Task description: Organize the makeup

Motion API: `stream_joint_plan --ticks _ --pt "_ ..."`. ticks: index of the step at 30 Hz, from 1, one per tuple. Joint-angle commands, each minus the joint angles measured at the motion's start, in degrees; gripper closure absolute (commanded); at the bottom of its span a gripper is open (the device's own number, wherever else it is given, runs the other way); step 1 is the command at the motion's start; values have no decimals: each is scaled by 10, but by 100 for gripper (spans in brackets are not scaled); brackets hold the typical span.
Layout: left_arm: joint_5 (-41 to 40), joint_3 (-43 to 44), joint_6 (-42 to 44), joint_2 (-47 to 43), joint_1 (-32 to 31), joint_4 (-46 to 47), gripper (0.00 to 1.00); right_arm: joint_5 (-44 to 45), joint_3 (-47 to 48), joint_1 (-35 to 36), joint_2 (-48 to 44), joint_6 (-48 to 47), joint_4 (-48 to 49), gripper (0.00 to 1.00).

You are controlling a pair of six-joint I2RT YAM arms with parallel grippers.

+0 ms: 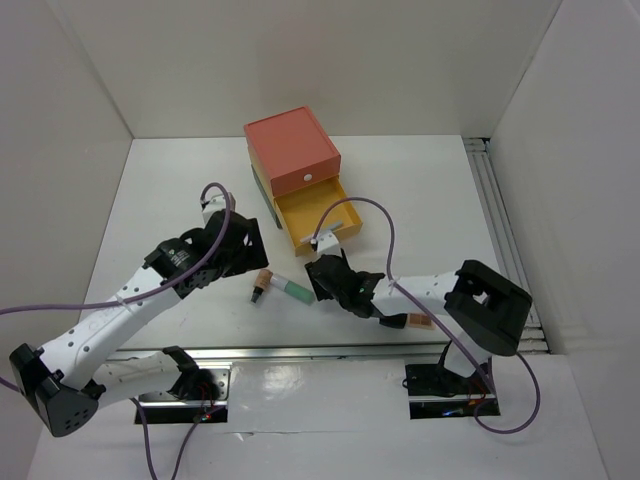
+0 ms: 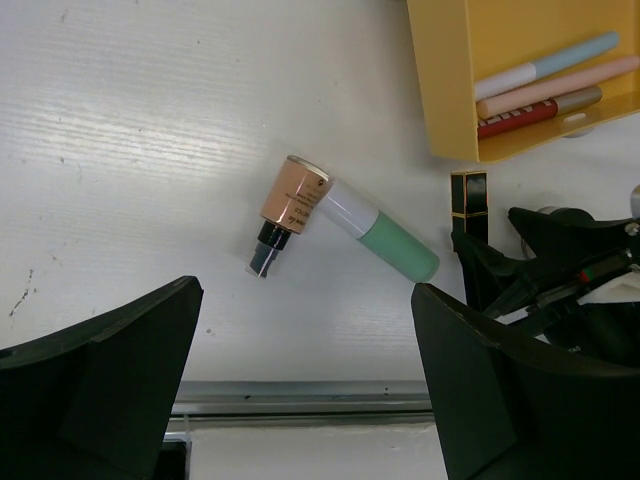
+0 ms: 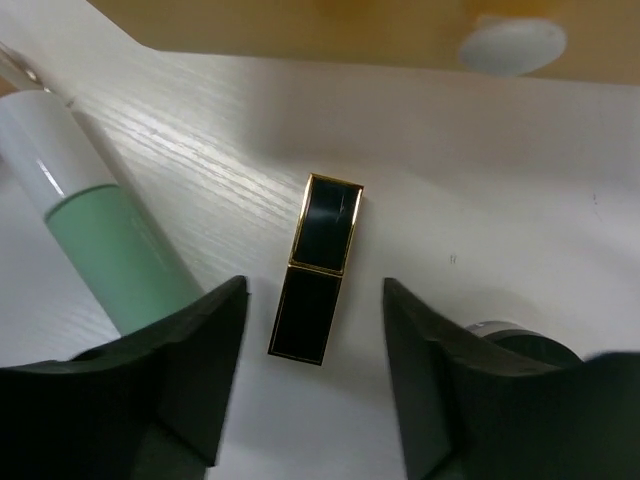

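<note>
A black lipstick point(image 3: 320, 265) with gold trim lies flat on the white table, just in front of the open yellow drawer point(image 3: 300, 20). My right gripper point(image 3: 312, 290) is open and low over it, its lower half between the fingers without touching. A mint-green tube point(image 2: 380, 232) with a white cap lies to its left, also in the right wrist view point(image 3: 100, 230). A rose-gold bottle point(image 2: 290, 200) touches the tube's cap. My left gripper point(image 2: 308, 295) is open and empty, above the table to the left of both. The top view shows the tube point(image 1: 294, 290) and bottle point(image 1: 262, 285).
The orange-topped drawer box point(image 1: 292, 150) stands at the back centre, its yellow drawer point(image 1: 300, 215) pulled out. The drawer point(image 2: 450, 90) holds a pale blue pencil point(image 2: 550, 65), a pink pencil point(image 2: 560, 85) and a red tube. A metal rail point(image 2: 300, 410) runs along the table's near edge.
</note>
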Motion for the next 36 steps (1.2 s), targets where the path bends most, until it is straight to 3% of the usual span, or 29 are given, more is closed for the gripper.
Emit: stream_joint_plan --ticks 1,10,14,17,22,26,30,36 --pt "1 -8 -11 -10 4 11 0 25 -3 4 18 21 50 41" --pt "-4 -8 -6 -26 4 0 0 31 -22 4 26 63 70 72" --pt "-16 -8 -6 -31 4 -5 0 23 -22 10 -11 65 25 85" --pt "-16 -3 -6 -36 4 -5 0 2 -17 20 -74 31 -26 86" --pt "-21 8 -6 -36 9 -5 0 -136 6 26 -178 -51 -113 86" --pt "-21 19 -1 -25 14 6 0 -127 59 32 -212 -96 -140 86" --pt "-20 55 -1 15 44 11 0 -103 134 -18 -186 -163 -115 86" --pt "43 130 35 66 124 45 0 -138 258 -109 -56 -217 -89 82"
